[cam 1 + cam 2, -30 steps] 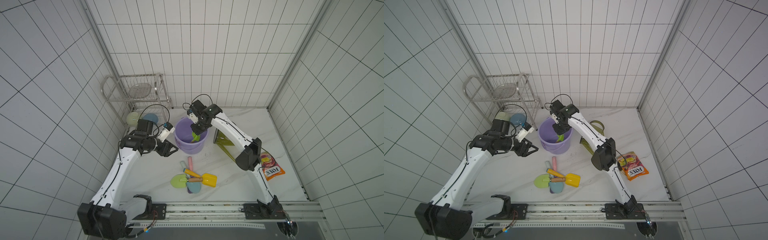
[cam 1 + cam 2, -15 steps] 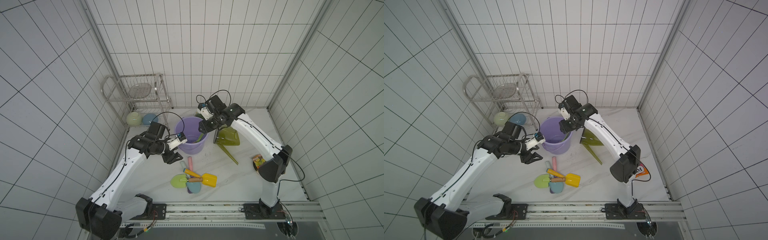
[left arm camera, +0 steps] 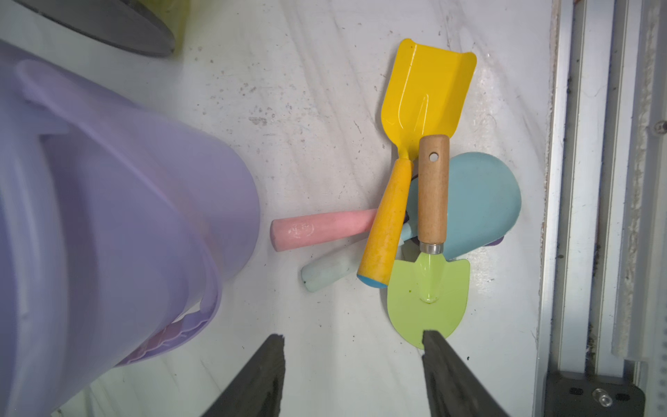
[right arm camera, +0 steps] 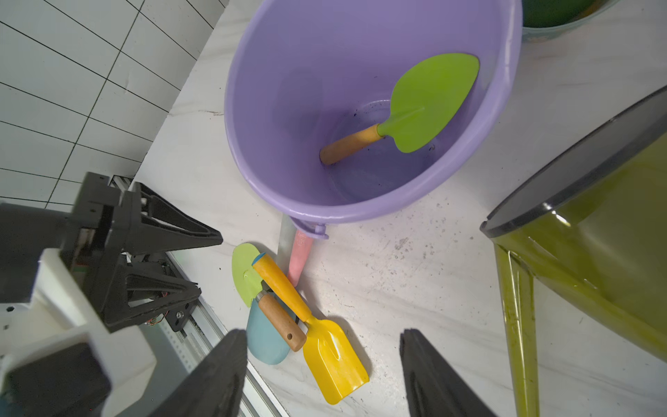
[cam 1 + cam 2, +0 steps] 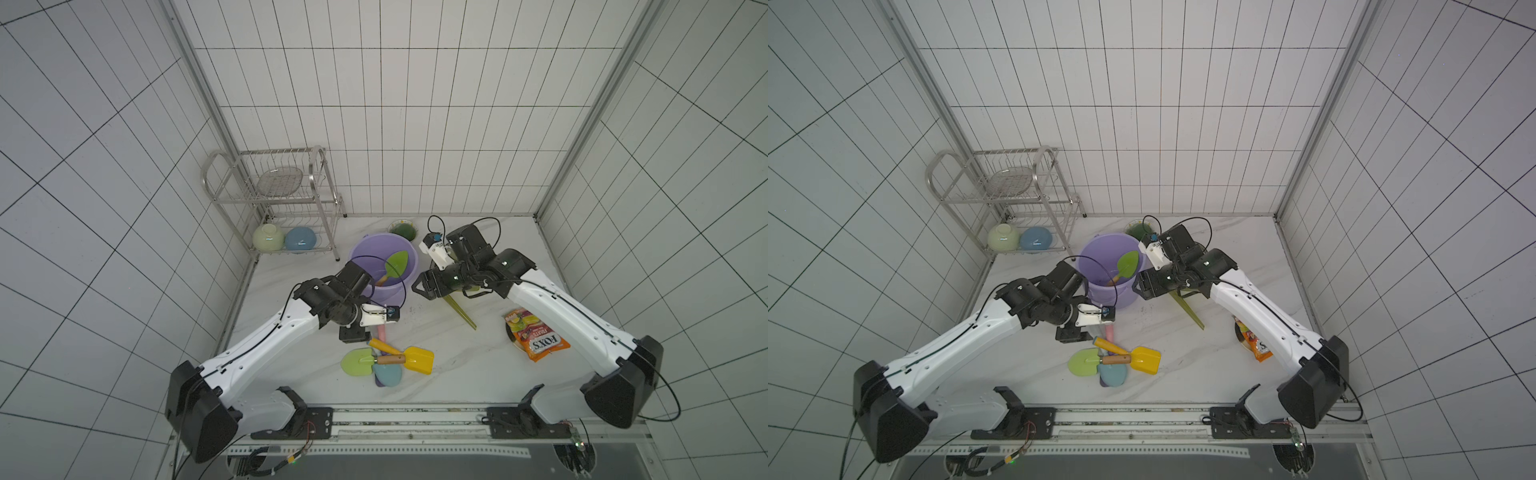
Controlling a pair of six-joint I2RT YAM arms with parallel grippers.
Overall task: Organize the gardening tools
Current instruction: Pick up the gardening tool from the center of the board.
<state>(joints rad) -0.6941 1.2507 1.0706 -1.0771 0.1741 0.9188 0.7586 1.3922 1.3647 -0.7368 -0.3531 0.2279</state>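
A green shovel (image 5: 395,264) (image 4: 429,101) with an orange handle leans inside the lilac bucket (image 5: 365,243) (image 4: 245,151). Near the front lies a pile of shovels: a yellow one (image 5: 417,359) (image 3: 426,94), a light green one (image 5: 357,362) (image 3: 427,289) with a wood handle, a teal blade (image 3: 480,202) and a pink handle (image 3: 321,229). My left gripper (image 5: 353,334) (image 3: 353,334) hangs open and empty well above the table beside the pile. My right gripper (image 5: 419,286) (image 4: 323,331) stands open and empty to the right of the bucket. The olive watering can (image 4: 595,252) sits under the right arm, its spout (image 5: 459,309) showing.
A metal dish rack (image 5: 270,195) with two bowls (image 5: 268,237) stands at the back left. A small green bowl (image 5: 402,229) sits behind the bucket. An orange snack bag (image 5: 536,336) lies at the right. The arms' rail (image 5: 407,419) runs along the front edge.
My right gripper opened, left the green shovel in the bucket and drew back to the bucket's right side. My left arm swung forward from the bucket's left to the pile.
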